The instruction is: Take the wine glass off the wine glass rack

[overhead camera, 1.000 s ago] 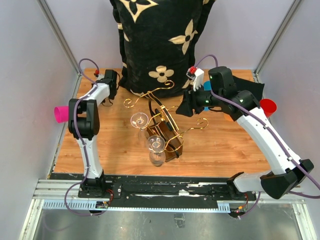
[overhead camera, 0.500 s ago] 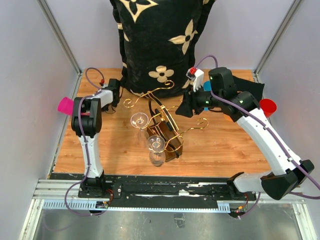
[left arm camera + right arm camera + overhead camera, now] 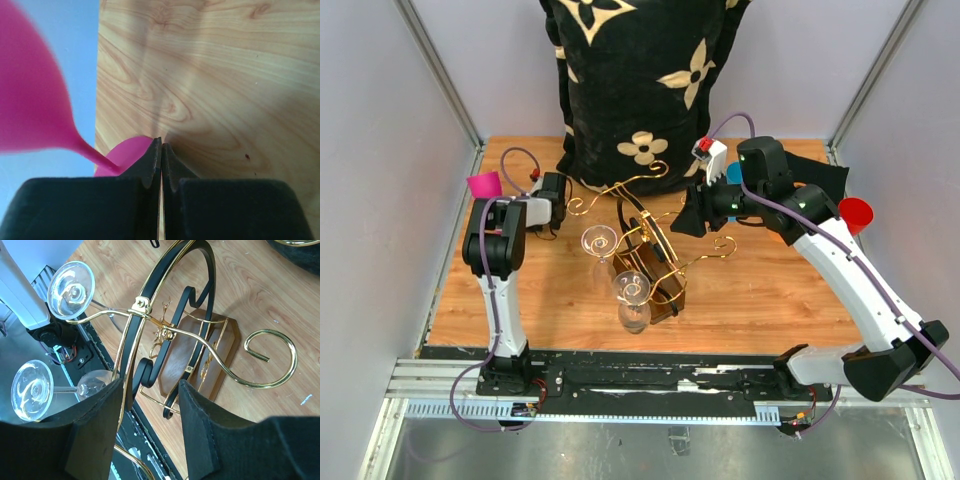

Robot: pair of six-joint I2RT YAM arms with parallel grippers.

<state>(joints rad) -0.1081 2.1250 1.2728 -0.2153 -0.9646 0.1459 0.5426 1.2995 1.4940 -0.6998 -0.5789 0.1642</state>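
Counting two clear glasses: far glass (image 3: 599,241), near glass (image 3: 631,288), both hung on one rack (image 3: 645,255) mid-worktop. Right tool (image 3: 150,385) part open above rack, holding nothing. Left tool (image 3: 161,145) pinched closed on one pink glass (image 3: 35,90) by left edge; foot mostly hidden.

Blurred, cropped and covered parts

The pink glass (image 3: 35,90) is a blur, its bowl cut by the left and top edges. Its foot sits partly behind the closed left gripper (image 3: 161,146), and contact cannot be told. In the right wrist view the rack (image 3: 222,342) runs off top and bottom, and the right gripper (image 3: 150,390) covers part of the lower glass (image 3: 32,390).
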